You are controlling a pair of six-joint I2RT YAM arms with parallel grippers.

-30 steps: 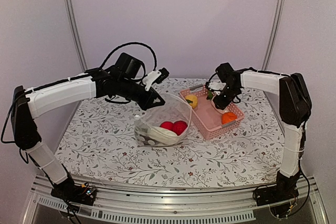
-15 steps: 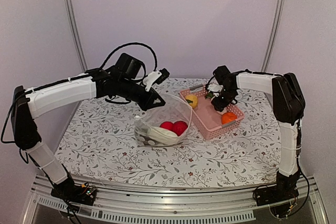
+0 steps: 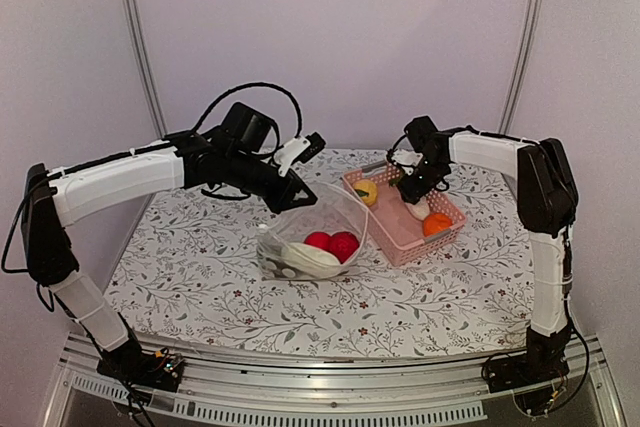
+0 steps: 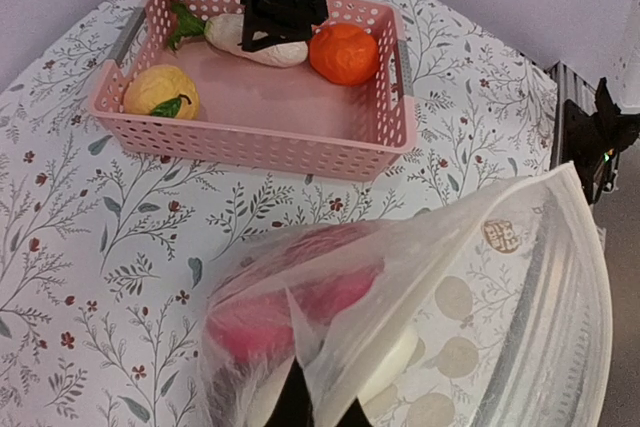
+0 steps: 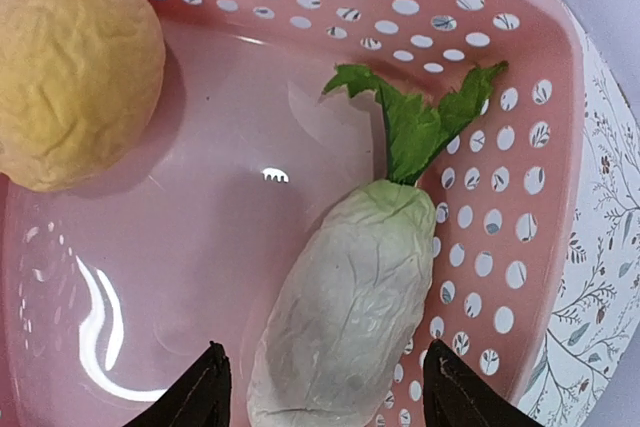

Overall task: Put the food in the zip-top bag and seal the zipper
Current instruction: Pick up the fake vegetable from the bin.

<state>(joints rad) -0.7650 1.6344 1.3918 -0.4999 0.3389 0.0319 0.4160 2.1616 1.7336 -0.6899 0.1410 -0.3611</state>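
Since a second ago our right end effector [image 3: 414, 189] has shifted toward the back-left of the pink basket [image 3: 435, 239] and spread its jaws. They now stand wide and empty, one finger on either side of the white radish [image 5: 345, 297], which lies flat on the basket floor. We reckon that's a line-up for grabbing it, so the loading is maybe halfway. The yellow piece [image 5: 75, 77] and orange piece [image 4: 343, 52] are also in the basket, and the bag mouth is nowhere near sealed. The right wrist view shows that straddle clearly, whereas from the top we only get a white blob under the arm. Our left end effector [image 4: 320, 409] is clamped on the edge of the zip-top bag [image 3: 320, 217], holding its mouth up. The left wrist view shows the pinch, while the top one shows the red pieces [image 3: 332, 242] inside and the bag resting on the surface [image 3: 200, 287] just beside the basket.
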